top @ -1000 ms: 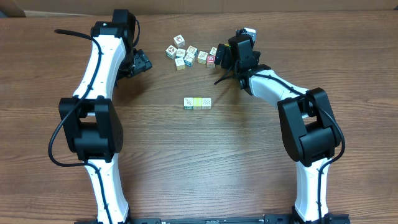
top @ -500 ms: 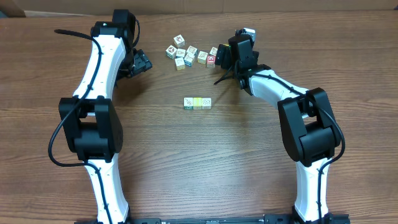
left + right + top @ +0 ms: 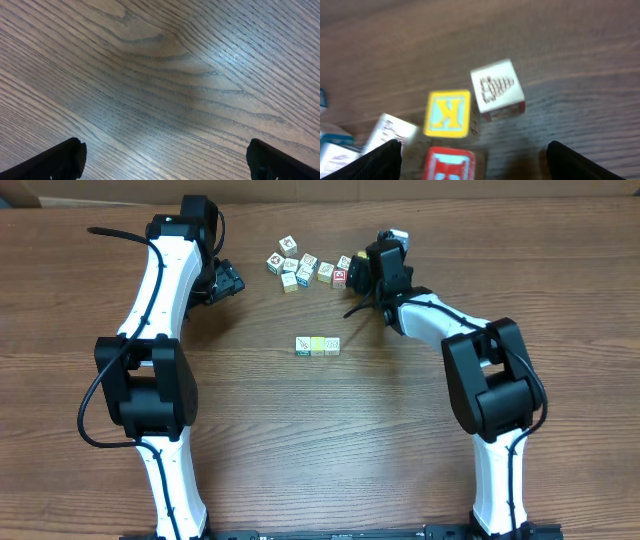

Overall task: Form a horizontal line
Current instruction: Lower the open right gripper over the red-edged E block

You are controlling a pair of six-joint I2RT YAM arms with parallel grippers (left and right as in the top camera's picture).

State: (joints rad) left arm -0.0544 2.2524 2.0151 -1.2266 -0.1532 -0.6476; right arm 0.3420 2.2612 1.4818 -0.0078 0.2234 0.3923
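The horizontal line (image 3: pixel 317 345) is a short row of three small cubes touching edge to edge at mid-table: a white-green one on the left, pale yellow in the middle, a paler one on the right. My right gripper (image 3: pixel 357 274) is open at the right edge of the loose cluster (image 3: pixel 303 266), well behind the row. In the right wrist view its open jaws (image 3: pixel 480 162) have a red cube (image 3: pixel 449 165) just inside the left finger. A yellow K cube (image 3: pixel 448 113) and a white cube (image 3: pixel 497 90) lie beyond. My left gripper (image 3: pixel 226 283) is open and empty over bare wood (image 3: pixel 165 160).
The loose cluster of several picture cubes lies at the back of the wooden table (image 3: pixel 320 440). More white cubes show at the left edge of the right wrist view (image 3: pixel 390 132). A wall edge runs along the far side.
My right gripper has lowered slightly. The three-cube row and the left arm have not moved.
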